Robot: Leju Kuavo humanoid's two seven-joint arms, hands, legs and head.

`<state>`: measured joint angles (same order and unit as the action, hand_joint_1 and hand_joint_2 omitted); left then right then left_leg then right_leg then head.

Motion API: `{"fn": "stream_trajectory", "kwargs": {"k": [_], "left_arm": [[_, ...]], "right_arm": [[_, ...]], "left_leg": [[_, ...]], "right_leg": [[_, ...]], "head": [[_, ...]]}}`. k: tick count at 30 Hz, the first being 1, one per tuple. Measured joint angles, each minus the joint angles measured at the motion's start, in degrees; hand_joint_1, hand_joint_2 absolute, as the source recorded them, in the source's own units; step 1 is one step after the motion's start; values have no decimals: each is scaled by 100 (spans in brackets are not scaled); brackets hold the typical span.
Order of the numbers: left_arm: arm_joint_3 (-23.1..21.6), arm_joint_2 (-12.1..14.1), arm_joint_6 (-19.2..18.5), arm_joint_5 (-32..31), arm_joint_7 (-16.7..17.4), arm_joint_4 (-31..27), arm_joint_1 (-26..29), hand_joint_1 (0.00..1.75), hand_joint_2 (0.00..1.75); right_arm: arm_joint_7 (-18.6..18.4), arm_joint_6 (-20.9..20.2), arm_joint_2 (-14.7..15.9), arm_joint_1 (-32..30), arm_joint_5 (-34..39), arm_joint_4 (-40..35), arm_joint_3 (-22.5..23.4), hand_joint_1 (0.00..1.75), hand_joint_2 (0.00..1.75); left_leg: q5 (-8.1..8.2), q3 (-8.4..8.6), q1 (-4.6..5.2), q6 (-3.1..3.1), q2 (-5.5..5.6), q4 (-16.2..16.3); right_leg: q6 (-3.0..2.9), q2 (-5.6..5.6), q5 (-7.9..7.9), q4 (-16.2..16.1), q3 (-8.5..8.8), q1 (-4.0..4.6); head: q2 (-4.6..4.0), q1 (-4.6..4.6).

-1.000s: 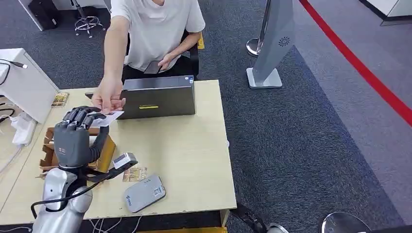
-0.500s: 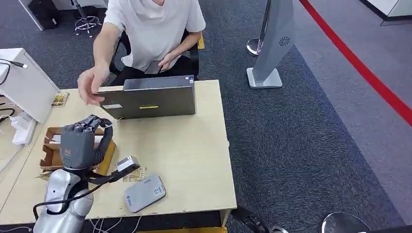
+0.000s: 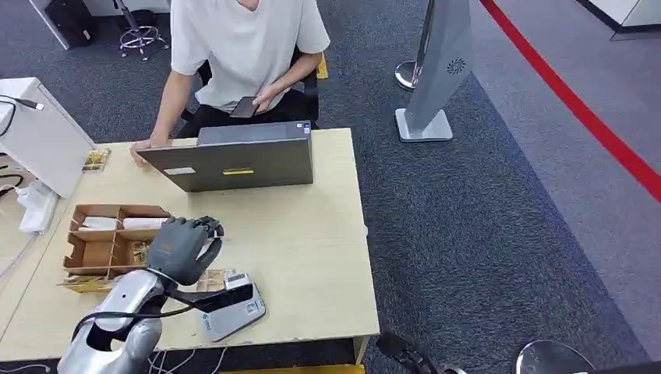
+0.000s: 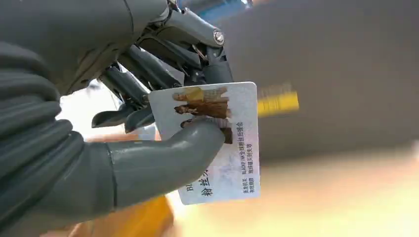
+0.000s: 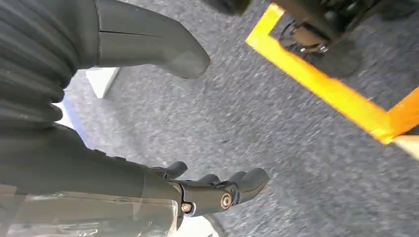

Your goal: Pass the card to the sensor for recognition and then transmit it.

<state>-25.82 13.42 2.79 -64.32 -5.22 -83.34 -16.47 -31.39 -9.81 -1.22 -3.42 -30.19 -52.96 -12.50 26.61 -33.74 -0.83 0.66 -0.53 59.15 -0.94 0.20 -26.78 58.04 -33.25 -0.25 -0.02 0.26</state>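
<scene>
A: Start at the near edge of the table [image 3: 312, 257]. What's there?

B: The grey sensor [image 3: 231, 310], lying flat just inside the near edge, a little right of its middle. The left robot hand [image 3: 181, 249] hangs just behind it and a little to the left, above the table, beside the cardboard tray [image 3: 109, 245].

A: Is that robot hand holding anything?

B: Yes. In the left wrist view the card [image 4: 217, 143] is pinched between the thick thumb and the darker fingers [image 4: 133, 79], its printed face toward the camera. From the head view the card is hidden under the hand. The right robot hand [image 5: 197, 190] hangs over the carpet, fingers loosely apart, holding nothing.

A: And further back?

B: An open dark laptop [image 3: 242, 160] stands along the far edge, and behind it sits a person [image 3: 242, 47] with one hand resting at the far left edge of the table.

A: So which step are we on?

B: I'd judge it the first one: bringing the card to the sensor for recognition. The card isn't over the reader yet, as far as I can tell.

A: What does the next move call for?

B: Lowering the hand toward the near edge and turning the card flat over the sensor's face, keeping the pinch firm. Passing it on comes afterwards.
</scene>
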Motion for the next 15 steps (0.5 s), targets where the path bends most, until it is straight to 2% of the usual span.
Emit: {"fn": "stream_trajectory", "kwargs": {"k": [1, 6, 10, 15], "left_arm": [[-112, 104, -340, 122, 144, -24, -8, 175, 175], [-458, 503, -973, 465, 441, -118, -91, 175, 175], [-635, 714, -1116, 566, 507, -201, -147, 175, 175], [-769, 852, -1166, 601, 557, -231, -197, 175, 175]], "right_arm": [[-137, -26, 0, -60, -60, -178, 24, 0, 175], [-295, -92, -2, -208, -148, -540, 155, 0, 175], [-299, -127, -2, -232, -194, -636, 238, 0, 175], [-286, -144, -9, -244, -205, -675, 280, 0, 175]], "left_leg": [[0, 0, 0, 0, -1, 0], [0, -1, 0, 0, -1, -1], [-1, -2, 1, 0, 0, -1], [-3, -3, 1, -2, 0, 0]], "right_leg": [[0, 1, 0, 0, -1, 0], [0, 0, 0, 0, -2, 1], [0, 0, 0, 0, -2, 0], [1, -1, 1, 0, -1, -1]], "head": [[0, 2], [0, 0], [0, 2], [0, 2]]}}
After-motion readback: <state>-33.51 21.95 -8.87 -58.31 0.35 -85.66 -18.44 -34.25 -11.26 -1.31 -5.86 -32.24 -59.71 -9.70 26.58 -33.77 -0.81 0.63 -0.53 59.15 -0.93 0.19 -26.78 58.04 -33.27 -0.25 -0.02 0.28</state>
